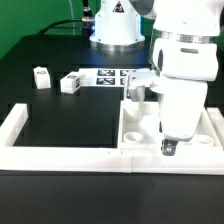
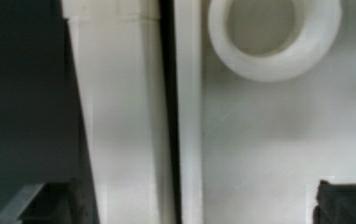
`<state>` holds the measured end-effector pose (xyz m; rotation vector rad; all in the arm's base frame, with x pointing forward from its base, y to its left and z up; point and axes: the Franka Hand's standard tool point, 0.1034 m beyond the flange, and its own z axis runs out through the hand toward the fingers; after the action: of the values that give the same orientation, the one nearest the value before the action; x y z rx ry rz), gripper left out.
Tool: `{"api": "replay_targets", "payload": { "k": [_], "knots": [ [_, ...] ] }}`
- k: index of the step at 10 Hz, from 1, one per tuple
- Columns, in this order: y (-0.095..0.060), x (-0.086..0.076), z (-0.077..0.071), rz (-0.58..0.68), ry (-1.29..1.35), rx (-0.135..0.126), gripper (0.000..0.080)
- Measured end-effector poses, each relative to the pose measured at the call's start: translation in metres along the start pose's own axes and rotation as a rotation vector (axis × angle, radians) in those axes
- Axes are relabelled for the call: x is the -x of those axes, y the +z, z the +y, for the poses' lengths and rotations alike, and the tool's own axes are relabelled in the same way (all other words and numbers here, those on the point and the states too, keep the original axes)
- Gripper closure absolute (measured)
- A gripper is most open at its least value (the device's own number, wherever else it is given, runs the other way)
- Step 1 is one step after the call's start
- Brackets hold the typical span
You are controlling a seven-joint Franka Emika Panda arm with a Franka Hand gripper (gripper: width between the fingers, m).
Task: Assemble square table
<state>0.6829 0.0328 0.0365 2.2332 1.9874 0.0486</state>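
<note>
Where the low white border wall (image 1: 60, 153) turns its corner at the near edge of the desk (image 1: 70, 120), the square table top (image 1: 135, 125) lies flat, tucked against that wall on the exterior view's right. The gripper (image 1: 170, 149) hangs straight down over the slab's near edge. In the wrist view its dark fingertips (image 2: 42, 205) stand wide apart at either side of the picture with nothing between them, so the gripper (image 2: 193, 205) is open and holds nothing. Beneath it that view shows the slab (image 2: 264, 130), one round socket (image 2: 273, 40) and a dark seam beside a white strip.

The slab looks rigid, smooth and fairly light; it is probably slippery on the black surface. I judge it too broad to span, so the sound hold is across its thickness at an edge.

Farther back, two small leg blocks (image 1: 41, 77) (image 1: 70, 83) sit well apart from the slab, toward the exterior view's left. They look stiff and light, best pinched across their flat sides. Just beyond them lies the marker board (image 1: 108, 77).
</note>
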Motion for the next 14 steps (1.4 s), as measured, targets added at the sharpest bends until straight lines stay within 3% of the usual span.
{"api": "replay_targets", "payload": {
  "k": [1,2,3,4,5,6,10,11,12,14],
  "knots": [
    [0.000,0.001,0.000,-0.001,0.000,0.000,0.0151],
    [-0.012,0.018,-0.002,-0.010,-0.044,0.005,0.0151],
    [-0.032,0.046,-0.018,-0.023,-0.051,-0.007,0.0151],
    [-0.040,0.073,-0.031,-0.036,-0.032,-0.029,0.0151],
    [-0.044,0.090,-0.035,-0.048,-0.007,-0.051,0.0151],
    [-0.052,0.100,-0.040,-0.054,0.023,-0.052,0.0151],
    [-0.050,0.098,-0.042,-0.058,0.276,-0.051,0.0151],
    [-0.052,0.107,-0.048,-0.047,0.340,-0.059,0.0151],
    [-0.062,0.138,-0.068,-0.027,0.455,-0.083,0.0151],
    [-0.059,0.176,-0.108,-0.038,0.661,-0.104,0.0151]
  ]
}}
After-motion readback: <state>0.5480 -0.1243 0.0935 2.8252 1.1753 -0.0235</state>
